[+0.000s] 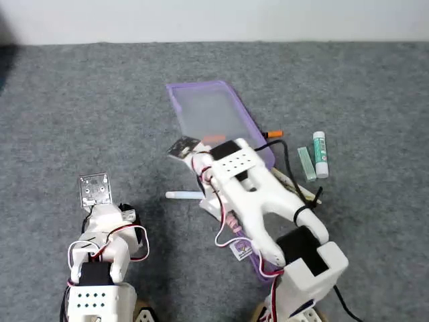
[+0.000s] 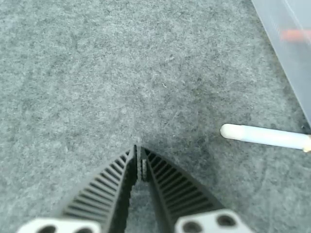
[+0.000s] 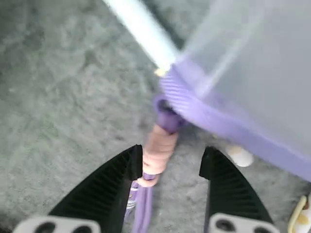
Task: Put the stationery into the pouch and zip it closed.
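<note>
Across the middle of the grey fuzzy table [image 1: 60, 100], a bit nearer the far edge, lies the see-through purple plastic pouch [image 1: 211, 111]. The right gripper [image 3: 170, 160] sits at the pouch's near corner with its jaws partly open. The left gripper [image 2: 140, 158] rests by the near left corner, jaws closed on nothing. A long white pen [image 1: 184, 194] lies just beside the pouch. A green and white glue stick [image 1: 320, 154] and a small pale green block [image 1: 306, 163] lie toward the right edge, outside the pouch. The little peach zip tab [image 3: 158, 148] lies between the right jaws, not pinched.

If the zip gets pulled now, these things may be shut out. Nothing holds the pouch down, so I think it could slide along while the zip stays put. The tab is small and floppy and could slip free.
</note>
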Action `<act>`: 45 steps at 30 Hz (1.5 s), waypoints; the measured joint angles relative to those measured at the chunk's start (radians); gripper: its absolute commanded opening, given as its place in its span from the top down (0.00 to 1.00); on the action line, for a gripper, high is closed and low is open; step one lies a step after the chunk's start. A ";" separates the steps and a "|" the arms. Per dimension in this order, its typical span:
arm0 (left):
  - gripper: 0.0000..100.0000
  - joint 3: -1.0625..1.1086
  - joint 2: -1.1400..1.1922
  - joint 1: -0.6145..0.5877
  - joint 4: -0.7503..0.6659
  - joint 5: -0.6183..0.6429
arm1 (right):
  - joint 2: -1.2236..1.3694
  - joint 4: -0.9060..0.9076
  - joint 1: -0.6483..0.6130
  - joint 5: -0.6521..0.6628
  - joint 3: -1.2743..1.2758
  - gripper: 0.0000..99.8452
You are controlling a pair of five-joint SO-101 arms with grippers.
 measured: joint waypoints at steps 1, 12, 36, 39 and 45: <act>0.99 0.000 0.000 0.000 0.000 0.000 | 0.000 0.005 -0.009 -0.003 0.000 0.79; 0.99 0.000 0.000 0.000 0.000 0.000 | 0.114 -0.017 -0.018 -0.006 -0.003 0.91; 0.99 0.000 0.000 0.000 0.000 0.000 | -0.236 0.126 -0.009 -0.046 -0.017 0.99; 0.99 0.000 0.000 0.000 0.000 0.000 | -0.307 0.164 -0.009 -0.049 -0.017 0.99; 0.99 0.000 0.000 0.000 0.000 0.000 | -0.439 0.229 -0.009 -0.049 -0.017 0.99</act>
